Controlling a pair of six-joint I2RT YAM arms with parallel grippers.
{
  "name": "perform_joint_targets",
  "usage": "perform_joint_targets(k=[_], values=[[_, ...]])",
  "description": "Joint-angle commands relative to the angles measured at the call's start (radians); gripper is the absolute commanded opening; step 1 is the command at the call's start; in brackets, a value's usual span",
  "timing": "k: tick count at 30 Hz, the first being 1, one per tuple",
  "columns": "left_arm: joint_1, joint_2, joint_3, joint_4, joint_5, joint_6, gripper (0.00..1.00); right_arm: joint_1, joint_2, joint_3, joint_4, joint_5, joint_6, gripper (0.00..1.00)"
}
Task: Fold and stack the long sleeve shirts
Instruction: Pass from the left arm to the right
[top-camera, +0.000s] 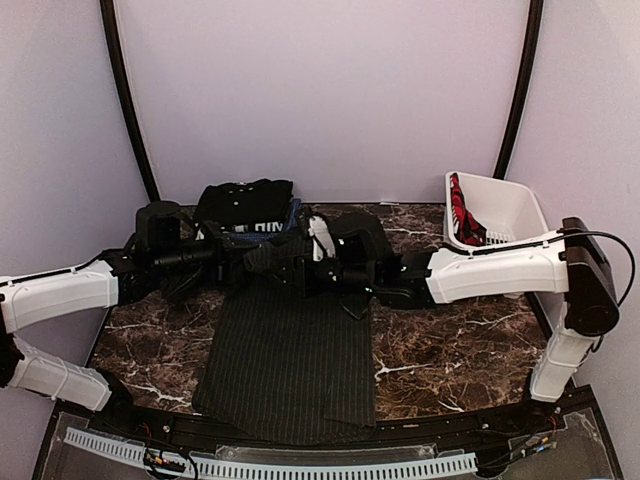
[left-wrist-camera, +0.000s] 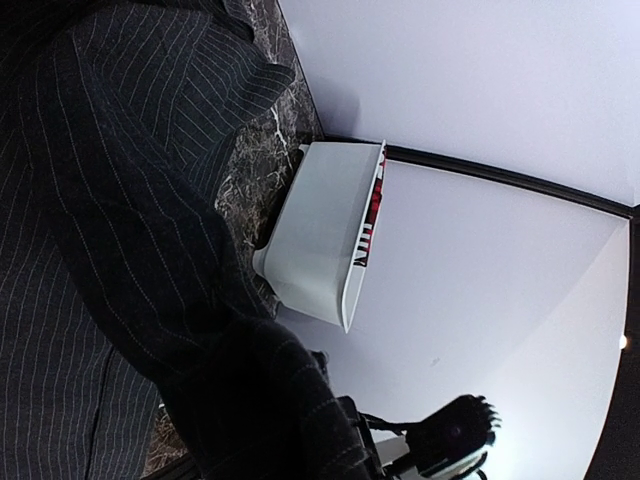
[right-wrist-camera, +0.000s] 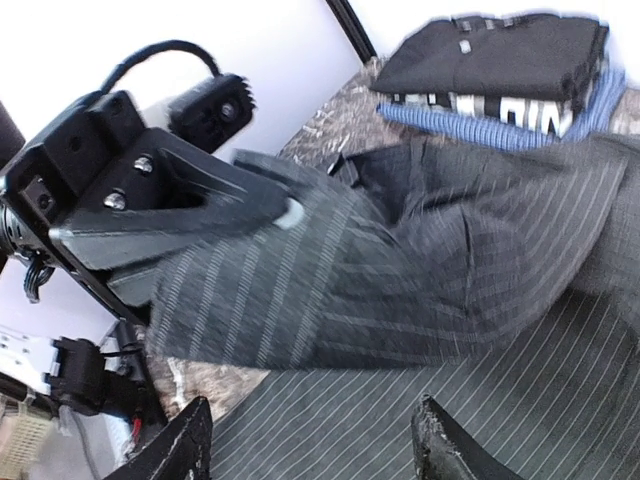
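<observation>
Surroundings: one white basket (top-camera: 522, 203) stands at the back right of the counter (top-camera: 450, 360), with red-and-black cloth (top-camera: 463, 217) in it, behind the right arm.

Shirts, three counted:
- One pinstriped shirt (top-camera: 290, 360) lies spread at centre.
- One black shirt (right-wrist-camera: 490, 55) with white lettering lies folded at the back on one blue shirt (right-wrist-camera: 450, 128).

The left end effector (right-wrist-camera: 285, 212) is clamped on a raised fold of the pinstriped shirt. The right end effector (right-wrist-camera: 315, 402) is just beside that fold, above the cloth, its fingers apart and holding nothing.
</observation>
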Motion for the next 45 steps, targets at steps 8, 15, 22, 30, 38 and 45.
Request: perform_joint_targets(k=[8,15,22,30,38,45], values=[[-0.004,-0.003,0.01,0.01,-0.022,-0.062,0.0,0.102,0.058,0.151,-0.07,0.328,-0.432,0.65],[-0.004,0.002,0.013,0.012,-0.016,-0.056,0.0,0.107,0.093,0.205,-0.092,0.304,-0.567,0.61],[-0.004,0.013,0.016,0.014,-0.01,-0.054,0.0,0.125,0.15,0.265,-0.099,0.323,-0.637,0.59],[-0.004,0.025,0.027,0.008,-0.005,-0.043,0.0,0.138,0.182,0.296,-0.092,0.395,-0.676,0.54],[-0.004,0.041,0.078,-0.067,0.034,0.05,0.06,0.13,0.188,0.301,-0.092,0.431,-0.704,0.04],[0.008,0.041,0.205,-0.241,0.098,0.343,0.41,0.109,0.121,0.233,-0.08,0.402,-0.734,0.0]])
